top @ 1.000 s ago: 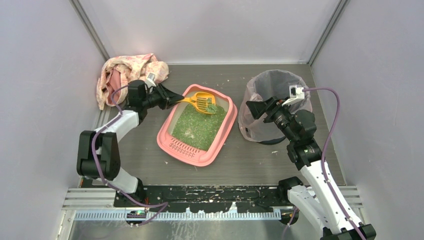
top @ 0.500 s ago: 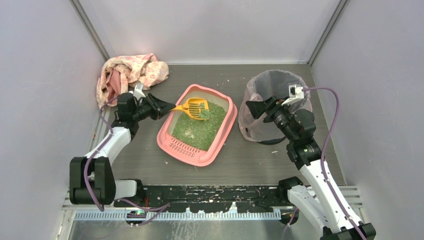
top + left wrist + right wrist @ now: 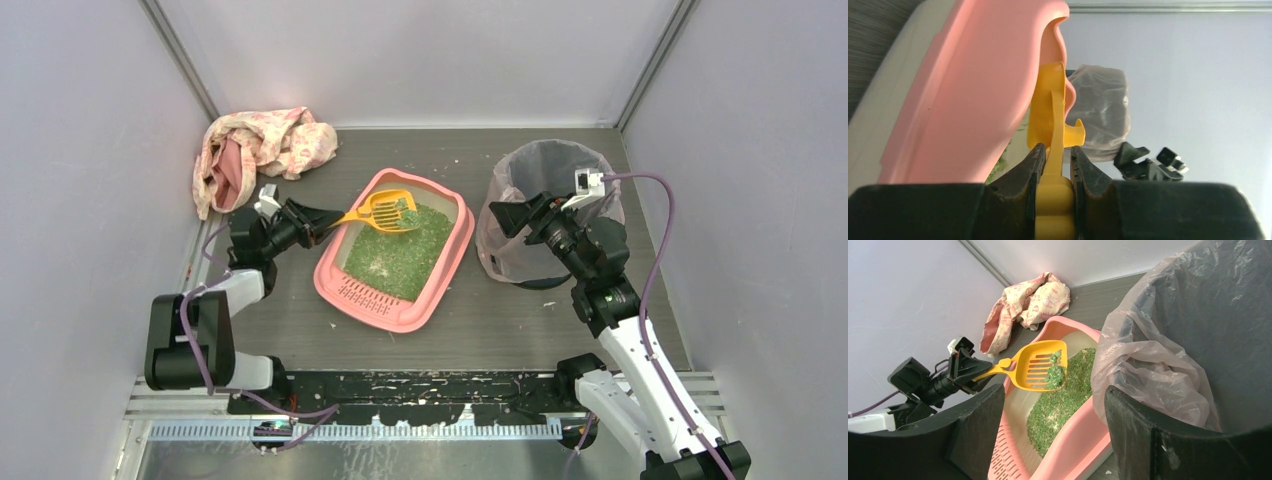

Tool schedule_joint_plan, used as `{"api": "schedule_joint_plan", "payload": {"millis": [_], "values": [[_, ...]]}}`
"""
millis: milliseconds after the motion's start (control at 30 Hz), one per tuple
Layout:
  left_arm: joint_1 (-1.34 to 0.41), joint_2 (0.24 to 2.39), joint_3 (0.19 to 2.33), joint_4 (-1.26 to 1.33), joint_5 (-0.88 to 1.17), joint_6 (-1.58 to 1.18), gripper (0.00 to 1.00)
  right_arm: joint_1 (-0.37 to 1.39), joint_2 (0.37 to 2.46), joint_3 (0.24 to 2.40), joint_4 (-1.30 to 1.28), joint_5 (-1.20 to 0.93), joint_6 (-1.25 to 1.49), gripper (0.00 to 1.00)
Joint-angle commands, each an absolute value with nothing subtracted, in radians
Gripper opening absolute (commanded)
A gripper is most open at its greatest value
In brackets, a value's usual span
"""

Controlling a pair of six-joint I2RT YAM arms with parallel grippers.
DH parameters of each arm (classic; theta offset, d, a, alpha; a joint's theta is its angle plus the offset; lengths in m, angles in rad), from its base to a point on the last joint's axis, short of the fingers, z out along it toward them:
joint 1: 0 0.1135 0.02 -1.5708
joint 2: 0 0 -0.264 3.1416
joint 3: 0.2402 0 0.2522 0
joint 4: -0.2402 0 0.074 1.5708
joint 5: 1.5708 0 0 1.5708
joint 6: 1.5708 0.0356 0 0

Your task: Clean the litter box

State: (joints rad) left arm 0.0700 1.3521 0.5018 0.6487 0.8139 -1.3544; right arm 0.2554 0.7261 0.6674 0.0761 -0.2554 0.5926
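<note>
The litter box [image 3: 366, 296], pink and holding green granules [image 3: 400, 262], lies on the table [image 3: 500, 335] between a crumpled printed cloth [image 3: 262, 143] and a bag-lined dark bin [image 3: 540, 150]. The left gripper [image 3: 330, 217] pinches the handle of a yellow slotted scoop [image 3: 384, 209], held over the box's far end with a green clump [image 3: 408, 214] on it. The right gripper [image 3: 503, 216] stands wide apart at the bin's left rim, holding nothing. The cloth's print is too small to read.

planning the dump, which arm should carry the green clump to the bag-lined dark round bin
Left: the left gripper is shut on the yellow slotted plastic scoop holding the green clump; the right gripper is open beside the dark bin.
</note>
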Motion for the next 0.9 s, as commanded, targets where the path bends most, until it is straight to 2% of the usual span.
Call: {"api": "schedule_joint_plan", "payload": {"millis": [0,233,467,867], "values": [[0.080,1.432,0.483,1.089,0.891,-1.581,0.00,0.257,0.712,0.669,0.138,-0.260,0.593,0.78],[0.080,1.597,0.448,1.421,0.905,-1.738,0.00,0.258,0.683,0.660,0.127,-0.256,0.595,0.78],[0.036,1.695,0.450,1.431,0.869,-1.654,0.00,0.258,0.705,0.650,0.149,-0.259,0.604,0.78],[0.026,1.701,0.522,1.431,0.850,-1.643,0.00,0.258,0.692,0.649,0.168,-0.282,0.620,0.78]]}}
